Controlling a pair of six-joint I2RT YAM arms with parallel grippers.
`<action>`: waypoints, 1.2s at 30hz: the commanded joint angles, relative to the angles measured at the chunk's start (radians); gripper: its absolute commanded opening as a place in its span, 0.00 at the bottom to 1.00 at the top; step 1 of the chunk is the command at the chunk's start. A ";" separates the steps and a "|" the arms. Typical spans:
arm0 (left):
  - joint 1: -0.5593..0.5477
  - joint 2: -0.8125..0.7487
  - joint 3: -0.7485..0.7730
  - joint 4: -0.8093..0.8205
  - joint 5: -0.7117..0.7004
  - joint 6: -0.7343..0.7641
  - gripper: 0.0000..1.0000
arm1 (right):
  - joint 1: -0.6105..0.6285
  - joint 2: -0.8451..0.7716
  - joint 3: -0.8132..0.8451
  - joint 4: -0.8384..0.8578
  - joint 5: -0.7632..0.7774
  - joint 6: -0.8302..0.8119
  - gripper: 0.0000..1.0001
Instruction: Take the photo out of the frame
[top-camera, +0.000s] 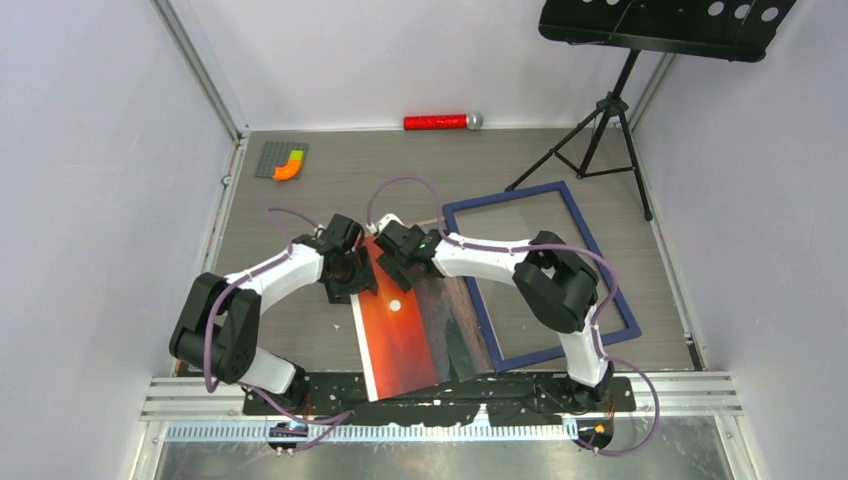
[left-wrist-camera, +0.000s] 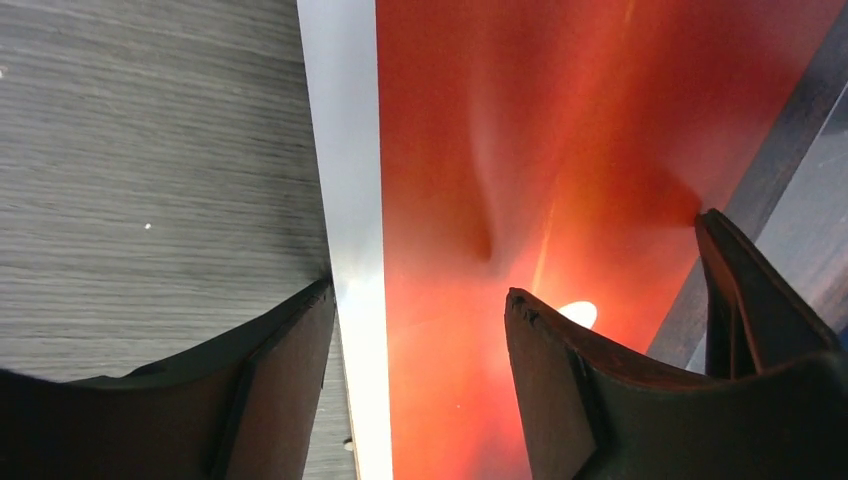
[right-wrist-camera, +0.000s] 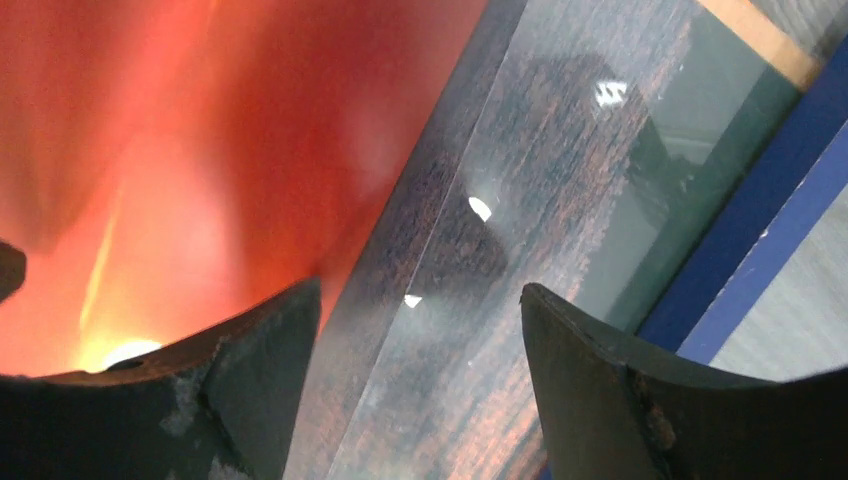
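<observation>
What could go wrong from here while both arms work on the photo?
1. The left gripper straddles the white edge of the photo, where the sheet looks buckled; closing there might crease it.
2. The right gripper hovers open over the dark part of the photo by the frame; pressing down could scratch or shift it.

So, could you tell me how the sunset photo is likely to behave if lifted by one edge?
Probably floppy: the photo shows a soft ripple in the left wrist view, so it would likely sag. Its glossy sheen suggests it may slip in a grip. It looks thin and large, so probably light.
</observation>
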 joint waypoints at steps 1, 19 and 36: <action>0.001 0.073 0.023 -0.029 -0.105 -0.005 0.64 | -0.020 0.023 0.042 -0.114 0.155 0.020 0.78; 0.002 0.204 0.112 -0.177 -0.184 0.002 0.54 | -0.242 -0.098 -0.192 -0.305 0.513 0.242 0.76; 0.005 0.130 0.115 -0.086 -0.042 0.036 0.57 | -0.341 -0.446 -0.364 -0.085 0.107 0.186 0.80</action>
